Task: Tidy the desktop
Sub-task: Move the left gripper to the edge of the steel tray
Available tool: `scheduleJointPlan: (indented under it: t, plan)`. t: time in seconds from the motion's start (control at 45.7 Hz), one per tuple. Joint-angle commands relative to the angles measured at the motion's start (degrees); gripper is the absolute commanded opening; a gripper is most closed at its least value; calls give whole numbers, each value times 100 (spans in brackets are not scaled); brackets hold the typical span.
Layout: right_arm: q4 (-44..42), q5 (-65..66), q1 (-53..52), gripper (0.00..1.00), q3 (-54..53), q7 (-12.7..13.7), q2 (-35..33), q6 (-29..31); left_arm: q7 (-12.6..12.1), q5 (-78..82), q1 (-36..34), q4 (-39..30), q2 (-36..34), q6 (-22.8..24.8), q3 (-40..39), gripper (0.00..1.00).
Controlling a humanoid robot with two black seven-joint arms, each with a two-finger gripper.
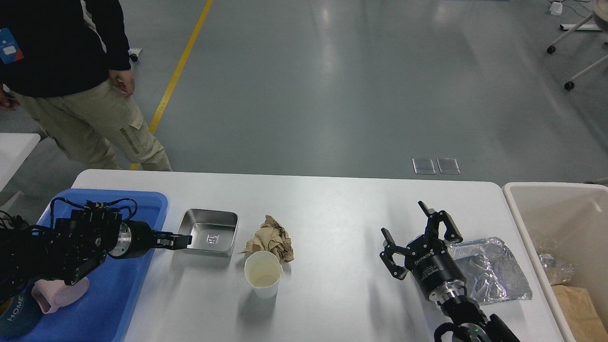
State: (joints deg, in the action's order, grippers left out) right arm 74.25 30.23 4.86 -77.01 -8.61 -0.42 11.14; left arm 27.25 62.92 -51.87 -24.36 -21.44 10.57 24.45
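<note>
The white desktop [332, 199] carries a shallow metal tin [209, 232], a crumpled brown paper ball [271, 243], a white paper cup [262, 274] standing upright and a crushed foil tray [489, 268]. My left gripper [183, 240] is seen side-on as a thin dark bar at the tin's front-left corner. Its two fingers cannot be told apart, and I cannot tell whether it touches the tin. My right gripper [414, 224] is open and empty, above the desktop just left of the foil tray.
A blue plastic tray [137, 266] at the left end holds a pink mug [59, 292] and a dark cup [16, 318], partly hidden by my left arm. A beige bin [527, 209] with waste stands off the right end. A person [71, 85] stands beyond the far left corner.
</note>
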Motion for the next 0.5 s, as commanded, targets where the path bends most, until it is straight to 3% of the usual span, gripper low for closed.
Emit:
scheduleJointPlan:
  t: [0.0, 0.131, 0.307, 0.482]
  plan:
    - [11, 0, 15, 100, -7, 0, -2, 2, 79, -8, 11, 10, -1, -63, 43, 52]
    - [11, 0, 32, 100, 2, 0, -2, 2, 114, -17, 19, 28, -1, -72, 51, 40]
    - [28, 0, 59, 100, -7, 0, -2, 2, 404, -8, 19, 72, -1, -63, 60, 24]
    - [28, 0, 50, 100, -7, 0, -2, 2, 510, -8, 72, 168, -1, -63, 148, 17]
